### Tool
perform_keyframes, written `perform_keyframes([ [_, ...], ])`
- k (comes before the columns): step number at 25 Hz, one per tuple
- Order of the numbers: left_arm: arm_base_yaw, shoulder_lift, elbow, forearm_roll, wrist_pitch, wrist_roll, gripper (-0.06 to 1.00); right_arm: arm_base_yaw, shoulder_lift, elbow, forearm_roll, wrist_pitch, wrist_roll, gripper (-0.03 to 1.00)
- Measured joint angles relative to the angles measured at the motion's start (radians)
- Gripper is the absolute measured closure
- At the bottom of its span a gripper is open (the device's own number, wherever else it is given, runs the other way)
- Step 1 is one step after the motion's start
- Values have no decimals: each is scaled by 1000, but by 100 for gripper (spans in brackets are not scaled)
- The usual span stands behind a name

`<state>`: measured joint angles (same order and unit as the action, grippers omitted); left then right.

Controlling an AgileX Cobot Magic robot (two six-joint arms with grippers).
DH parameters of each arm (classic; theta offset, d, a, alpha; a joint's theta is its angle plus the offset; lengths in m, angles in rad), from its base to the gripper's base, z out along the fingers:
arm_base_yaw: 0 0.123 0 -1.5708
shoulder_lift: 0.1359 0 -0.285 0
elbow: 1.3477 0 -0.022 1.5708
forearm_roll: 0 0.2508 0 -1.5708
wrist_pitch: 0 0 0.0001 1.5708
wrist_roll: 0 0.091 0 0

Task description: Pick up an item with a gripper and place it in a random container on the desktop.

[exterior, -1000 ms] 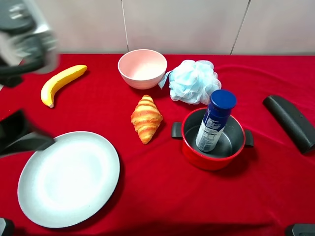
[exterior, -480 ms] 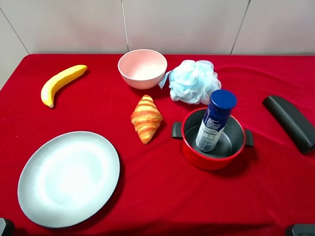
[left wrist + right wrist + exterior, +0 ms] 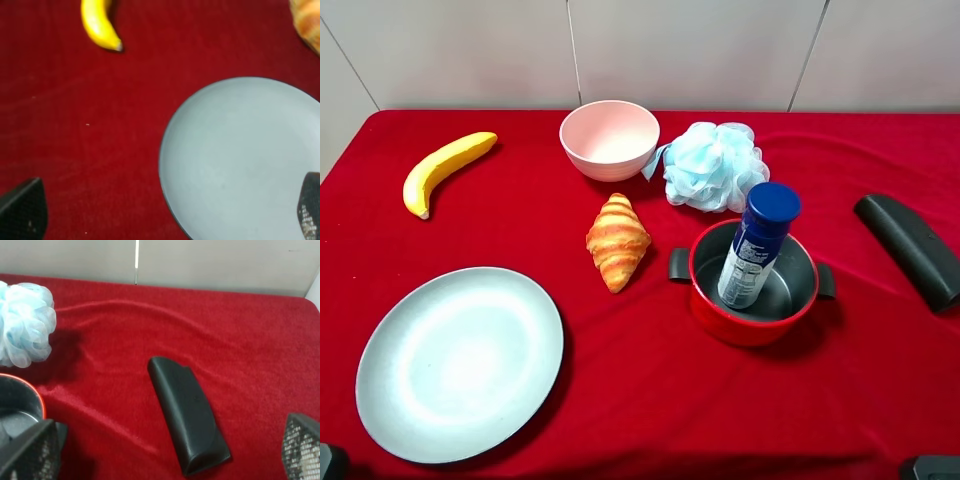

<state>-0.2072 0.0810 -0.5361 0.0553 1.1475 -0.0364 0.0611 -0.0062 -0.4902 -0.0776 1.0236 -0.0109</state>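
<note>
Exterior high: desktop (image 3: 620, 400) in red cloth; spray can (image 3: 757, 246) stands inside red pot (image 3: 753, 283), leaning w/ blue cap toward far side, base on grey floor, so placement looks done (judgement). Also: pink bowl (image 3: 610, 138), blue bath pouf (image 3: 712, 166) just behind pot, croissant (image 3: 617, 240) beside pot's left handle, banana (image 3: 444, 169) far left, grey-blue plate (image 3: 460, 362) near left, black bar (image 3: 908, 248) right edge. No arm over the table; both seem parked at near corners, prob. to clear the view. Left wrist: left gripper (image 3: 165, 215) fingertips at opposite frame edges, wide apart, holding nothing; plate below, banana tip and croissant edge at frame margins. Right wrist: right gripper (image 3: 170, 452) fingers likewise spread, empty; black bar lies between them on cloth, pouf and pot rim to one side; can not clearly seen here.
</note>
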Motion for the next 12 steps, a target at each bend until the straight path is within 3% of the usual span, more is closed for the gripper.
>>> perform_keyframes([
  [6, 96, -85, 4, -1, -7, 23, -5, 0, 0, 0, 0, 0, 0, 27],
  [12, 116, -86, 4, 0, -7, 25, -5, 0, 0, 0, 0, 0, 0, 27],
])
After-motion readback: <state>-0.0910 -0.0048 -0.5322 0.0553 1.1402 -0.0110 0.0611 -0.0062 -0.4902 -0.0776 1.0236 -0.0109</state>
